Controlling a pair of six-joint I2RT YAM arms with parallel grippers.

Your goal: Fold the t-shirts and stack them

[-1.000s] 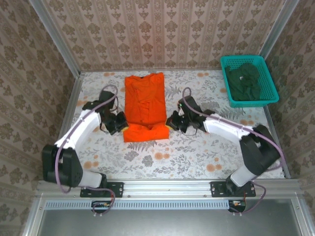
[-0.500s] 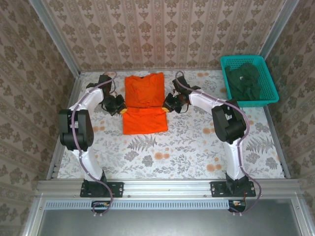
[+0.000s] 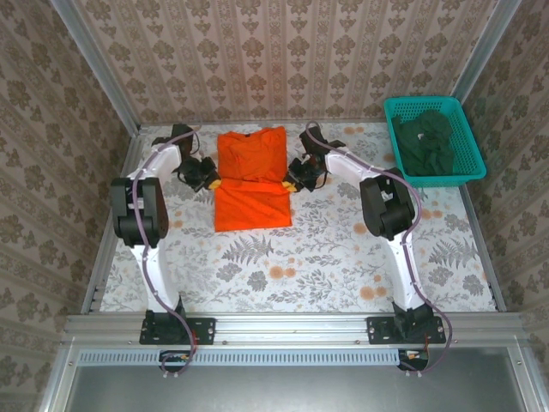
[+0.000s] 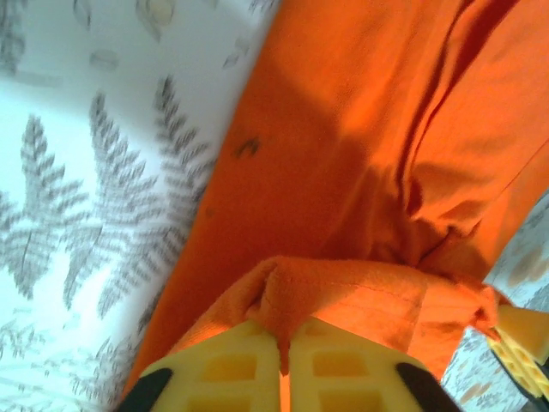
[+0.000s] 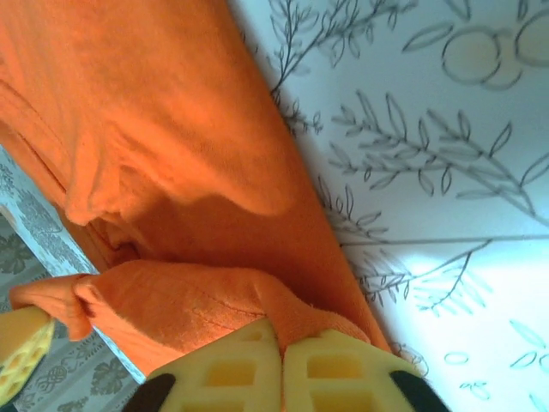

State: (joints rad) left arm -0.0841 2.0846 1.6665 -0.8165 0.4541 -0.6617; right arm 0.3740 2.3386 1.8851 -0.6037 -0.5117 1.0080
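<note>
Carried toward the table's [image 3: 343, 257] far edge, the orange shirt's lower edge is pinched between left gripper [image 3: 208, 178] and right gripper [image 3: 294, 178].

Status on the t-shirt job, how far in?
Done: orange t-shirt looks narrowed lengthwise. In hand: left gripper and right gripper each pinch its fabric at mid-shirt, lower part doubled over. Left: finish that fold, then green t-shirts in the basket; nothing stacked.

Counted one orange t-shirt [image 3: 251, 184], one teal basket [image 3: 425, 101], one dark green t-shirt heap [image 3: 425, 146], number unclear, plus left gripper [image 3: 212, 181] and right gripper [image 3: 292, 182].
</note>
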